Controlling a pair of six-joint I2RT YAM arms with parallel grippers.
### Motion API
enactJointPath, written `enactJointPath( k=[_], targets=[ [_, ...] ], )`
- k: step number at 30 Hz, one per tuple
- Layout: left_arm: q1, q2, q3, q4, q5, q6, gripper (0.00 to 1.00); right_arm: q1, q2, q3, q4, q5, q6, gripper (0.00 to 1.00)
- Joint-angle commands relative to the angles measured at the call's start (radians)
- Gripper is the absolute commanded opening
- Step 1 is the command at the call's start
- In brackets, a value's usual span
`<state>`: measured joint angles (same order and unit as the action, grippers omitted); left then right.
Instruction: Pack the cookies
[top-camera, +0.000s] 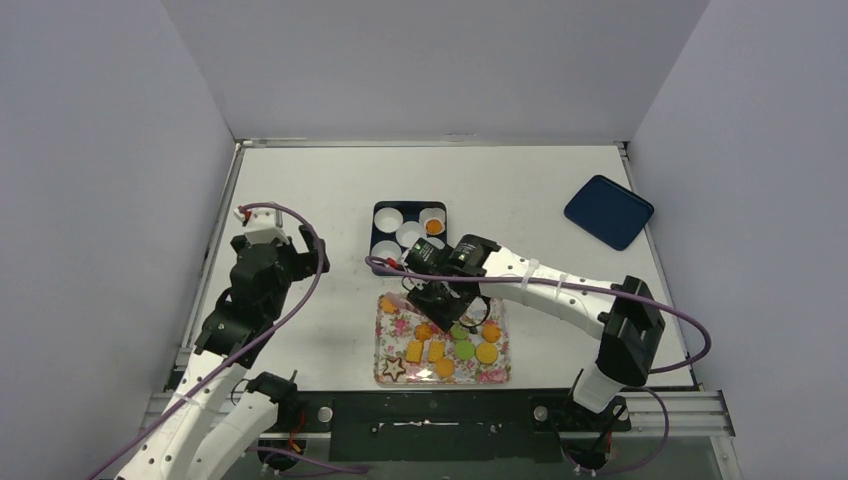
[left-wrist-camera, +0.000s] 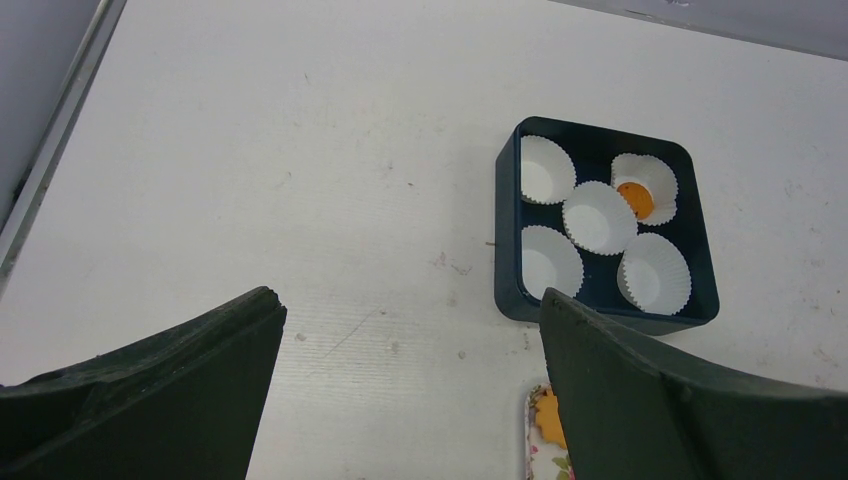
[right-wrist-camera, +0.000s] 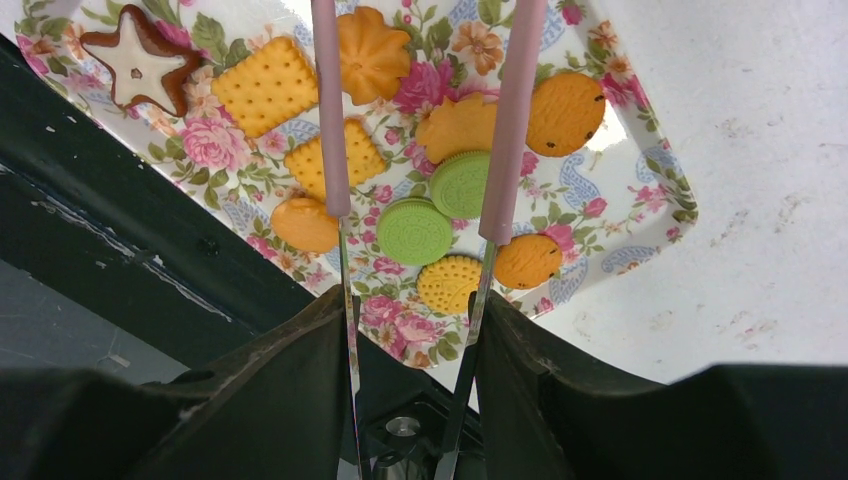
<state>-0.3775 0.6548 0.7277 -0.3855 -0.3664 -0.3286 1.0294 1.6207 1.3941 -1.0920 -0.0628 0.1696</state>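
The cookies lie on a floral tray: orange rounds, two green rounds, orange squares, flower shapes and a brown star. The tray also shows in the top view. My right gripper is partly open, still holding metal tongs with pink sleeves, held above the tray; the tong arms stand apart and their tips leave the frame. One orange cookie sits in a white paper cup inside the dark blue box. My left gripper is open and empty, above the table left of the box.
The box holds several white paper cups, all but one empty. A dark blue lid lies at the far right. A flower cookie shows at the floral tray's corner. Grey walls close three sides; a black rail runs along the front.
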Motion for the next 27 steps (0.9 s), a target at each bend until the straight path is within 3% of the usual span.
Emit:
enactJointPath(
  k=[1,27],
  targets=[
    [0.006,-0.007,0.006,0.022,0.002,0.011,0.97,0.011,0.034,0.013,0.032,-0.020,-0.002,0.44],
    [0.006,-0.002,0.012,0.012,-0.037,0.008,0.97,0.026,0.168,0.106,0.050,-0.049,-0.063,0.43]
  ],
)
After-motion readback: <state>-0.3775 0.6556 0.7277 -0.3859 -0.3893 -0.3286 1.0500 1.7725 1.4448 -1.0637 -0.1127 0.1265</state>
